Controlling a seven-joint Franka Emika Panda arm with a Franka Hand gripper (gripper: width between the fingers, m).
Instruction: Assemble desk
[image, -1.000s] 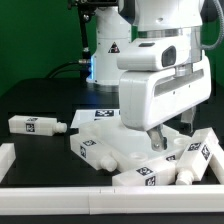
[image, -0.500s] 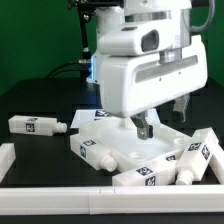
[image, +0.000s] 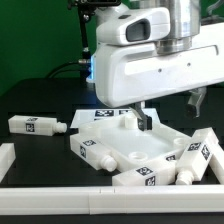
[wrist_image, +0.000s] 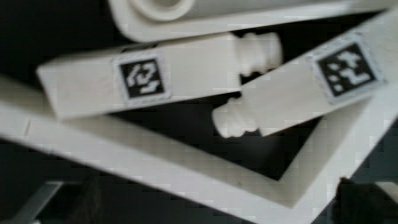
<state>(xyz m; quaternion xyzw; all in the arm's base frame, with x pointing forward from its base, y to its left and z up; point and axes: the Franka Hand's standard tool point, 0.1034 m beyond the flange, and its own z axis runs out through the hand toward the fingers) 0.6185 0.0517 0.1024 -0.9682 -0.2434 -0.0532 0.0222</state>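
Observation:
The desk's white rimmed tabletop panel (image: 135, 148) lies flat in the middle of the black table. One tagged post leg (image: 35, 125) lies apart at the exterior view's left. Another leg (image: 95, 152) rests against the panel's left corner. Two more legs (image: 150, 175) (image: 197, 158) lie at the panel's front right. My gripper (image: 173, 110) hangs in front of the panel's right part, open and empty. In the wrist view two tagged legs (wrist_image: 143, 75) (wrist_image: 302, 85) lie side by side between the panel's corner (wrist_image: 196, 155) and the border rail. My gripper (wrist_image: 210, 205) shows only as dark blurred fingers (wrist_image: 50, 198) at the edges.
A long white border rail (image: 60, 192) runs along the table's front and turns up the exterior view's left side. The marker board (image: 103, 114) lies behind the panel. The arm's base and cables (image: 75, 70) stand at the back.
The gripper has lifted away from the tabletop panel. The desk parts have not moved.

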